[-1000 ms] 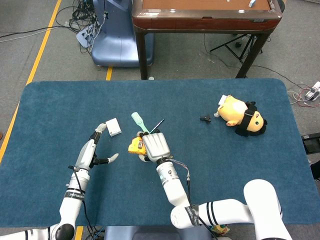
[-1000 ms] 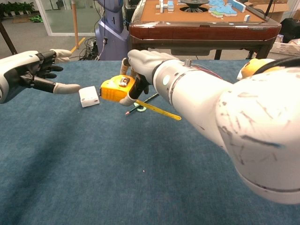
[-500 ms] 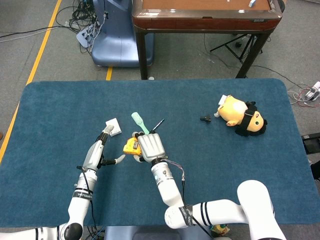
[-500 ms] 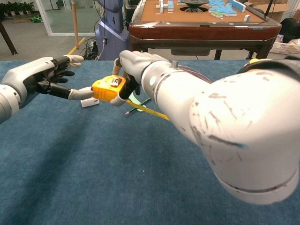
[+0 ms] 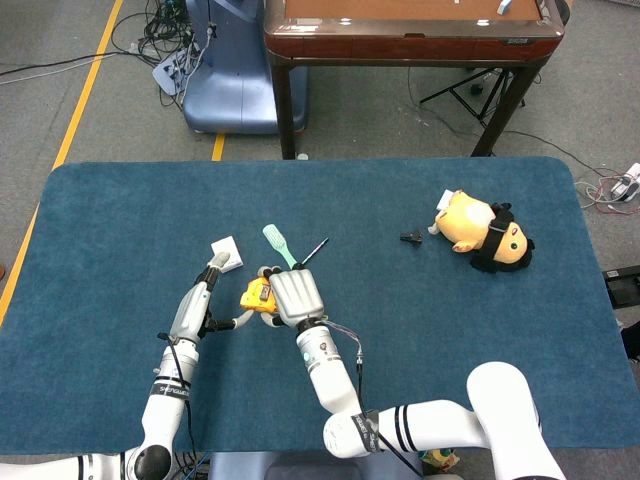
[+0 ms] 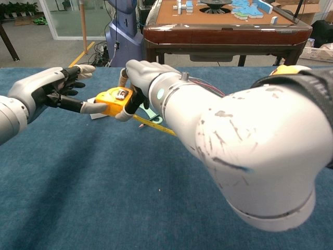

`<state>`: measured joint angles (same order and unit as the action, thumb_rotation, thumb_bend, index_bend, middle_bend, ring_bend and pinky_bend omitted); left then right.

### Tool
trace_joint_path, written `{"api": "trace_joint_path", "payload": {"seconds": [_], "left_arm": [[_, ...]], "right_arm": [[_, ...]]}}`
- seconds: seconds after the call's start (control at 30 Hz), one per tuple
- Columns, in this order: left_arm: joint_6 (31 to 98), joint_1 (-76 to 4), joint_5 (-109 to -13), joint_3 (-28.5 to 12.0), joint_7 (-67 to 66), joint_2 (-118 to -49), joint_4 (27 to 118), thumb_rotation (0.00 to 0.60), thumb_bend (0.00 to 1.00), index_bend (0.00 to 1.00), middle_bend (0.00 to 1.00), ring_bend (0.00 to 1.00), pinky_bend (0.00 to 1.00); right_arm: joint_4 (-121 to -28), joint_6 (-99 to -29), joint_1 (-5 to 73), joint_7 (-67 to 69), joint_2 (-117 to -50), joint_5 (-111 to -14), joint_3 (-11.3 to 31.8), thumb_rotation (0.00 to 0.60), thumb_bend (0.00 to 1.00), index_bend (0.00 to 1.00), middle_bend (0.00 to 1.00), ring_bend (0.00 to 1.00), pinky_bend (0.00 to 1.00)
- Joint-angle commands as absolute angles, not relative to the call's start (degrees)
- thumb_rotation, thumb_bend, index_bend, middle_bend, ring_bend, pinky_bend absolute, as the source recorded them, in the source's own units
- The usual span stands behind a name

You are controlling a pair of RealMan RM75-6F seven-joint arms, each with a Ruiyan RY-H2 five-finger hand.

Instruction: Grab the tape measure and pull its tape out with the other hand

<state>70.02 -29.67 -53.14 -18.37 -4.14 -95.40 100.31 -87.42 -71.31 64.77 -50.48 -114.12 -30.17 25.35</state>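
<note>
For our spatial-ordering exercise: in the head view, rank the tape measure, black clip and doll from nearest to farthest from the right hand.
1. Tape measure: held in the right hand.
2. Black clip: mid-table, further right.
3. Doll: beyond the clip, near the right edge.

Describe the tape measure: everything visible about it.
The tape measure has a yellow, plastic-looking case with a dark panel on top. The right robot hand grips it, lifted above the blue table. A yellow strip of blade trails out beneath it. A fingertip of the left robot hand meets its front face.
</note>
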Motion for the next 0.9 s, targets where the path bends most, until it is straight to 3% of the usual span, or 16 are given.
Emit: {"api": "trace_joint_path", "payload": {"seconds": [0.03, 0.9], "left_arm": [[69.9, -29.7, -52.9, -18.4, -4.2, -95.5, 100.1, 0.6, 0.18, 0.0, 0.0, 0.0, 0.0], [69.7, -29.6, -50.6, -19.1, -6.1, -94.7, 97.9, 0.6, 0.18, 0.0, 0.0, 0.0, 0.0]], "right_arm": [[-87.4, -71.2, 64.7, -50.3, -114.2, -30.2, 25.3, 0.6, 0.83, 0.69, 0.68, 0.57, 0.24], [-87.8, -70.5, 63.6, -49.3, -113.4, -30.6, 24.4, 0.6, 0.84, 0.73, 0.69, 0.59, 0.25]]}}
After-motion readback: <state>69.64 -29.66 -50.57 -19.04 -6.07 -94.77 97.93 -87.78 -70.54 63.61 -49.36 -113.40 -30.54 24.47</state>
